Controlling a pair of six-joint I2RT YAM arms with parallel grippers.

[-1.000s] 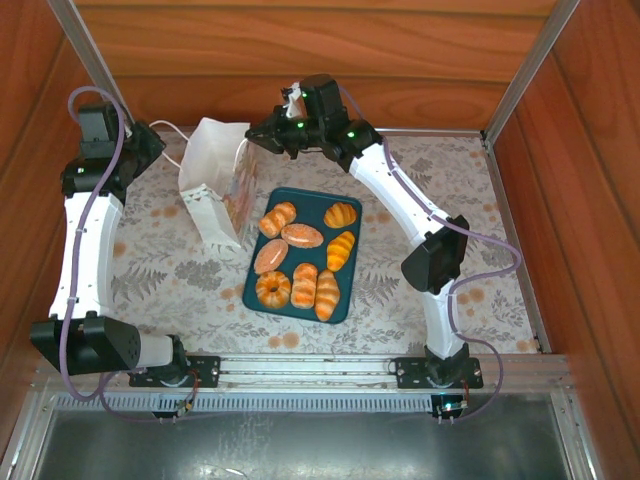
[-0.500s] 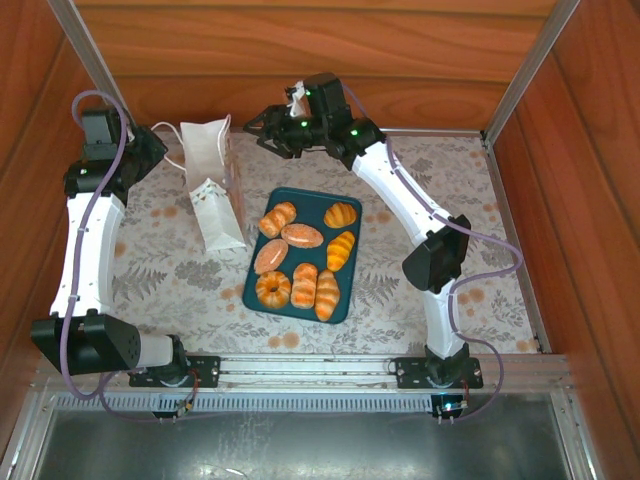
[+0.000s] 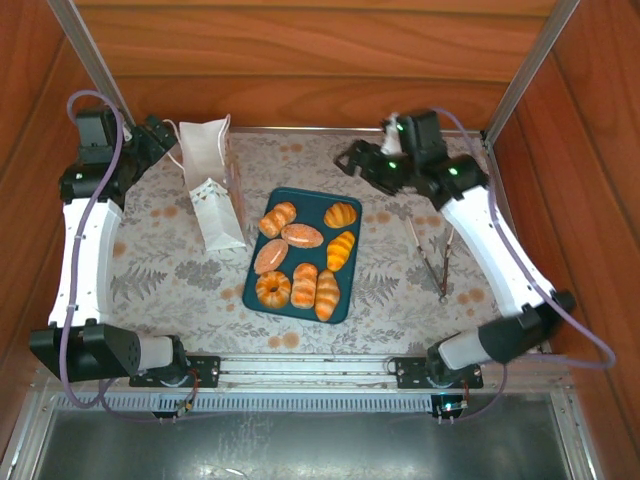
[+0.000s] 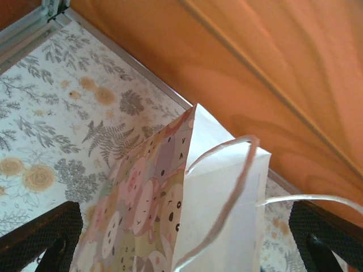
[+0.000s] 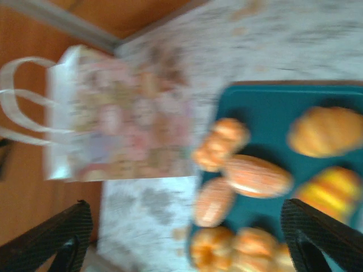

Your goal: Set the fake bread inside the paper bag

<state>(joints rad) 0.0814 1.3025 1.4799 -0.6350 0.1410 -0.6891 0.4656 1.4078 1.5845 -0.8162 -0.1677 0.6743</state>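
Several glossy orange-brown fake breads lie on the dark teal tray [image 3: 311, 205], among them a round pumpkin bun [image 3: 273, 289], an oval bun [image 3: 302, 235] and a croissant roll [image 3: 340, 215]. Left of the tray stands the white paper bag [image 3: 210, 190], upright with its cord handles up. My left gripper [image 3: 158, 135] is open at the bag's back left. In the left wrist view the bag [image 4: 204, 215] sits between the wide-apart fingers [image 4: 39, 241]. My right gripper [image 3: 348, 160] hangs open and empty behind the tray. Its blurred wrist view looks down on the bag [image 5: 119, 119] and the breads [image 5: 258, 175].
Metal tongs [image 3: 432, 255] lie on the floral tablecloth to the right of the tray. Wooden walls close in the back and both sides, with metal posts at the back corners. The bag's loose cord [image 4: 317, 198] runs toward my left gripper's right finger.
My right arm has swung right, away from the bag's mouth to behind the tray's right corner, uncovering the tongs. The bag has straightened upright. My left gripper stays at the bag.
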